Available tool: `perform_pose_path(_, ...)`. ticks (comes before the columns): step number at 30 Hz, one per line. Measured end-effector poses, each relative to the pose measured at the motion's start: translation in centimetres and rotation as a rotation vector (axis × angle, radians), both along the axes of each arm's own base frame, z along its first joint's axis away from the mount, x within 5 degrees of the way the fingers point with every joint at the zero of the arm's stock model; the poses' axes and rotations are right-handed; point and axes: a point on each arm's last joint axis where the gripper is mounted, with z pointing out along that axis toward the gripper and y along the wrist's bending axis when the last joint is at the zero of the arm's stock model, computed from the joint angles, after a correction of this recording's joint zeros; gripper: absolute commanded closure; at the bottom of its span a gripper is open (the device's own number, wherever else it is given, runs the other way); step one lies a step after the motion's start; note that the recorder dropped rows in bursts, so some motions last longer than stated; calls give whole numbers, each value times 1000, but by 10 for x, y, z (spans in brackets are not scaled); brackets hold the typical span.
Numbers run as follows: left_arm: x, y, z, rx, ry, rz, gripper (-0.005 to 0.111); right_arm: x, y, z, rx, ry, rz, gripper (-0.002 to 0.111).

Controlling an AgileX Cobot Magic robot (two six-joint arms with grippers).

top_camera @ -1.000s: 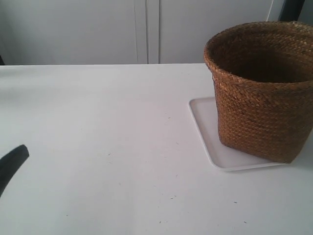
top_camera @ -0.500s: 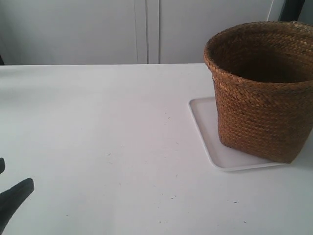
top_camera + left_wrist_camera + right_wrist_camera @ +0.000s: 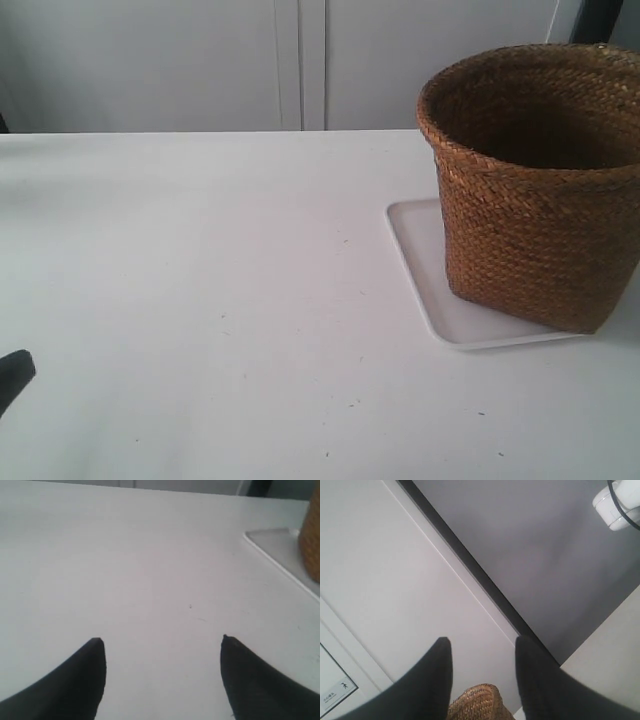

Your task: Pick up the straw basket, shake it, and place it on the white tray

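The straw basket (image 3: 535, 190), brown and braided, stands upright on the white tray (image 3: 420, 270) at the exterior view's right. My right gripper (image 3: 481, 642) is held up clear of the basket. Its fingers are part open, with nothing between them; this arm is outside the exterior view. My left gripper (image 3: 161, 640) hangs open over bare table, holding nothing, far from the basket. In the exterior view only a dark fingertip (image 3: 12, 378) shows at the lower left edge. The left wrist view catches a tray corner (image 3: 275, 545) and a sliver of the basket (image 3: 312, 535).
The white table (image 3: 220, 280) stretches from the tray to the left edge. Grey cabinet doors (image 3: 300, 60) stand behind its far edge. In the right wrist view, a wall and a white device (image 3: 617, 505) lie beyond the fingers.
The dark fingertip at the exterior view's lower left has slid down and left, and now barely shows. Basket and tray have not moved.
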Motion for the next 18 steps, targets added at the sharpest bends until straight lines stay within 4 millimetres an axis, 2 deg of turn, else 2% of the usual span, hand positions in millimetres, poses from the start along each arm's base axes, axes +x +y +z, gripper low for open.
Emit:
perform_pose_path(3,-4,8,5,-17,-52,63,39,0,0,0,0,0,0,69)
perform_pose_path(9,-24,18,7,35,-153,111,39,0,0,0,0,0,0,69)
perform_pose_path(18,-29,26,-5,181,-76,209,39,0,0,0,1,0,0,69)
